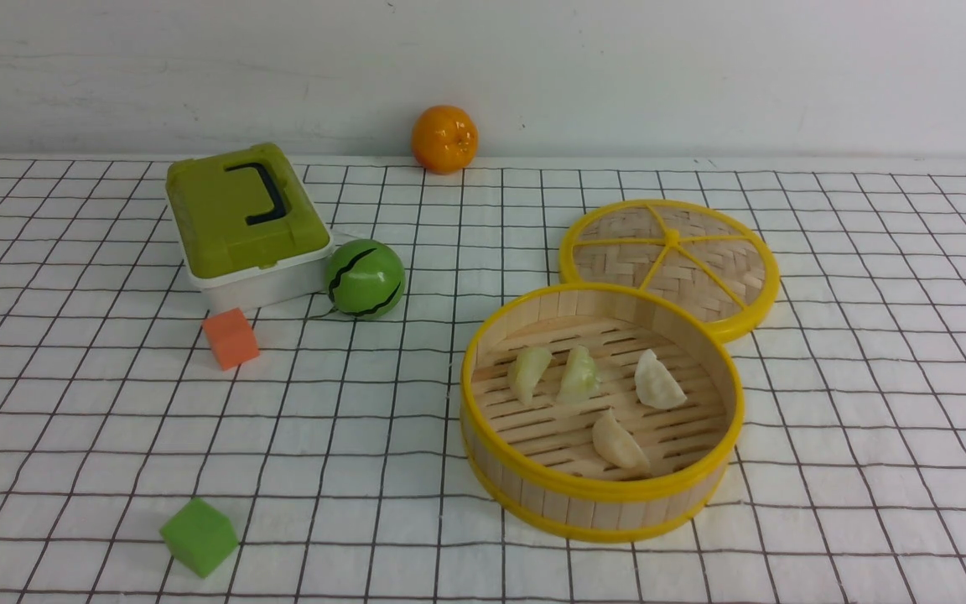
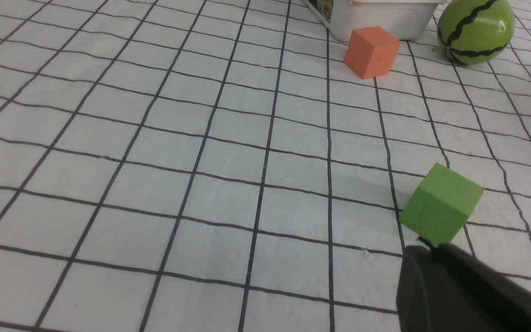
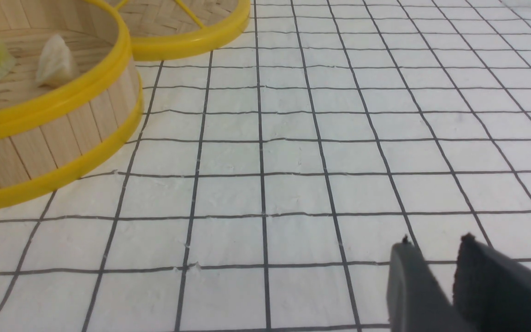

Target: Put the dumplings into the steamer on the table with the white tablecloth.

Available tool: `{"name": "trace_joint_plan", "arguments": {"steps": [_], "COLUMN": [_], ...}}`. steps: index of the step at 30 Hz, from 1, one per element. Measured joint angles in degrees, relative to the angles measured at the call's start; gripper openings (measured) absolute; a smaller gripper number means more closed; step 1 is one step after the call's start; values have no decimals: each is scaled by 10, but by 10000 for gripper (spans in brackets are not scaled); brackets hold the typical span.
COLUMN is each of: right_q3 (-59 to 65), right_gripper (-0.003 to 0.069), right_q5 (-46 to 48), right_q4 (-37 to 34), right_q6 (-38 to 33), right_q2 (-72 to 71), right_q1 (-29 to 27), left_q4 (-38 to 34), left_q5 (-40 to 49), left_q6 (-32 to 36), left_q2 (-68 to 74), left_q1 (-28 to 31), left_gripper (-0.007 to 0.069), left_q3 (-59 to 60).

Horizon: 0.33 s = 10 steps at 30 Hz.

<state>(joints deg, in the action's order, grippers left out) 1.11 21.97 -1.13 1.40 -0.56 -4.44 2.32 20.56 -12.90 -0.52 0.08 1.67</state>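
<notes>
- Front view: a table covered by a white tablecloth printed with a thin black square grid filled the frame. The round, deep bamboo steamer with yellow rims stood right of centre. All four small crescent-shaped toy dumplings lay on its slatted floor: two pale greenish ones side by side, a cream one to their right, and another cream one nearer the camera. The flat woven lid with a yellow rim rested behind the steamer, touching its far edge. Well apart on the left were a green-lidded white plastic box, a green striped ball, an orange foam cube and a green foam cube; an orange fruit sat by the back wall. Neither arm showed here.
- Left wrist view: the left gripper appeared as one dark mass, clenched with nothing in it, hovering well above the table, short of the green foam cube, with the orange cube, box and ball beyond.
- Right wrist view: the right gripper hung over bare cloth, its two dark fingers parted by a narrow gap and grasping nothing. The steamer's wall and three dumplings inside showed at the frame's edge, well apart from it.
- Step in hand: judging by the full steamer and no dumpling on the cloth, the placing looked complete. The next move would likely call only for both arms to stay clear of the basket.
</notes>
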Motion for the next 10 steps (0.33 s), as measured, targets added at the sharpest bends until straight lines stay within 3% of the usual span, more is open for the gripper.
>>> {"name": "trace_joint_plan", "arguments": {"steps": [10], "right_q3": [0], "right_gripper": [169], "right_q5": [0], "right_q4": [0], "right_q6": [0], "right_q2": [0], "right_q1": [0], "left_q4": [0], "left_q5": [0], "left_q6": [0], "left_q2": [0], "left_q1": [0], "left_gripper": [-1], "left_q3": [0]}}
